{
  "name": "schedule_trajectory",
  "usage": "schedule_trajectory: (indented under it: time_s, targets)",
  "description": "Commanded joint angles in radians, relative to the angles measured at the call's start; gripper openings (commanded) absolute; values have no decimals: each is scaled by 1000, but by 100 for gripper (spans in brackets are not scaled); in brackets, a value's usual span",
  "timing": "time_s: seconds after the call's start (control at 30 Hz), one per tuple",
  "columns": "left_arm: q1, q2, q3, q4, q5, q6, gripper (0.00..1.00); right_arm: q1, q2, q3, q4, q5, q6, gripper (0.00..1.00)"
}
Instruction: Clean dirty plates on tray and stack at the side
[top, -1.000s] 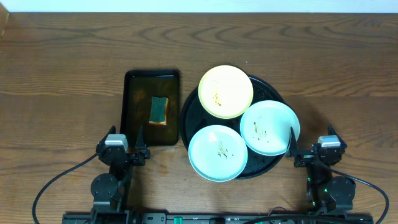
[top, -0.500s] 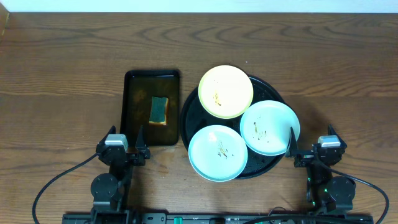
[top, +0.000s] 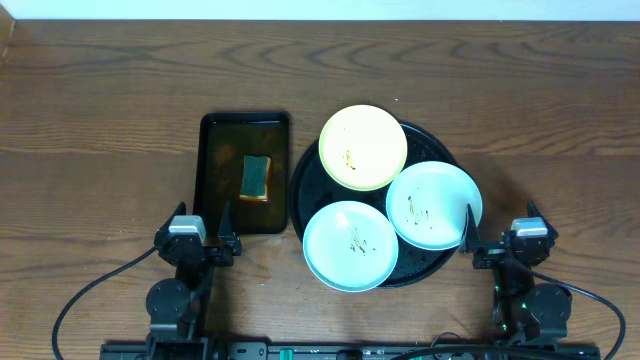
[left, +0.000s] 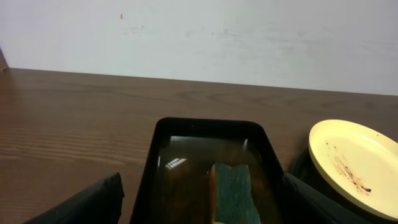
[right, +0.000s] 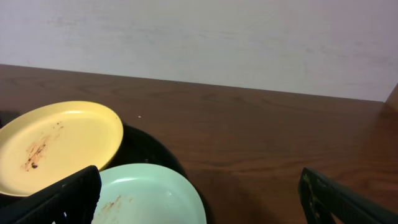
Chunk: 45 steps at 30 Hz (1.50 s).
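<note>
The three dirty plates sit on the round black tray (top: 303, 190). The pale yellow plate (top: 363, 147) is at 11 o'clock, one mint plate (top: 433, 204) at 3 o'clock and the other mint plate (top: 351, 245) at 7 o'clock. Each has thin brown smears near its centre, and each hangs a little over the tray's raised rim. The 3 o'clock plate meets both neighbours at the rim; I cannot tell which edge lies on top.

They look small, shallow, stiff and probably light. The material is unclear, so they are best treated as breakable. The glossy faces would likely slide under a flat push and get more slippery once wet. The best hold looks to be a pinch across the thin rim where a plate overhangs the tray, leaving room for a finger beneath. The mint plate at 3 o'clock offers that edge nearest the right pincer (top: 498, 222).

At 9 o'clock from the round tray, just beside it, a rectangular black tray (top: 215, 180) holds shallow liquid and a green-and-yellow sponge (top: 257, 177). The sponge is soft and probably soaked, so it would squash and drip when pinched.

The left pincer (top: 203, 218) is between 7 and 8 o'clock of the rectangular tray. The right pincer is at 4 o'clock of the round tray, close to the rim of the 3 o'clock plate. Both have their fingers spread apart and hold nothing. The brown wooden tabletop (top: 100, 120) shows bare wood at 3 o'clock of the round tray.
</note>
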Motion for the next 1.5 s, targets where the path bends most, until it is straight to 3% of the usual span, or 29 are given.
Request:
schedule_trajectory:
  time_s: [0.0, 0.33, 0.63, 0.83, 1.23, 1.37, 1.47]
  targets:
    - [5, 0, -10, -43, 1, 6, 79, 5, -3, -1, -4, -9, -8, 99]
    - [5, 0, -7, -31, 10, -62, 79, 4, 5, -1, -4, -8, 82, 99]
    - [5, 77, 141, -183, 10, -85, 79, 4, 76, 38, -11, -8, 187, 99]
    - [5, 299, 336, -298, 10, -85, 79, 4, 222, 154, -88, -9, 221, 99]
    - [4, 834, 787, -634, 105, -85, 79, 4, 759, 617, -455, -107, 219, 99]
    - [5, 963, 917, -801, 105, -85, 79, 4, 897, 729, -588, -106, 130, 99]
    - [5, 1009, 951, -837, 100, -84, 79, 4, 949, 771, -625, -136, 131, 99]
